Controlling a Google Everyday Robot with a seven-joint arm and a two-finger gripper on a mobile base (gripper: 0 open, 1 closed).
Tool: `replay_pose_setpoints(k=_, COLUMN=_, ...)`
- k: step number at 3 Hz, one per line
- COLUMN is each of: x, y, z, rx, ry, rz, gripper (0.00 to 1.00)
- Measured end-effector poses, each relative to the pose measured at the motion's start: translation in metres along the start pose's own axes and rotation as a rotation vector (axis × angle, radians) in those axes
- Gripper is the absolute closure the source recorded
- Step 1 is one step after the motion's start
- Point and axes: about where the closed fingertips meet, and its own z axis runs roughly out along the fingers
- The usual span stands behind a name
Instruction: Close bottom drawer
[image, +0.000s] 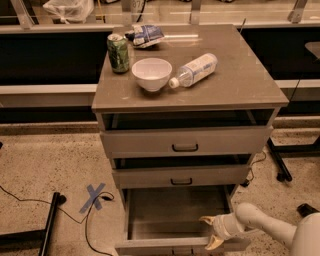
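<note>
The bottom drawer (170, 212) is pulled far out of the grey cabinet, a wide shallow grey tray with nothing in it. Its low front panel (165, 246) lies at the lower edge of the view. My gripper (210, 231) comes in from the lower right on a white arm (270, 227). It is open, with one yellowish fingertip over the tray's inside and the other at the front panel's right part. The middle drawer (181, 176) and the top drawer (185, 141) above are each slightly open, with dark loop handles.
On the cabinet top (245, 75) stand a green can (118, 52), a white bowl (151, 73), a lying plastic bottle (194, 69) and a snack bag (146, 35). A blue tape cross (94, 196), cables and a black stand leg (47, 225) lie on the floor at left.
</note>
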Motion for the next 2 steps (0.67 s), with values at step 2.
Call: replay_pose_setpoints(k=2, x=-0.001, y=-0.04, z=0.006, rx=0.027, ry=-0.015, rz=-0.012, gripper=0.28)
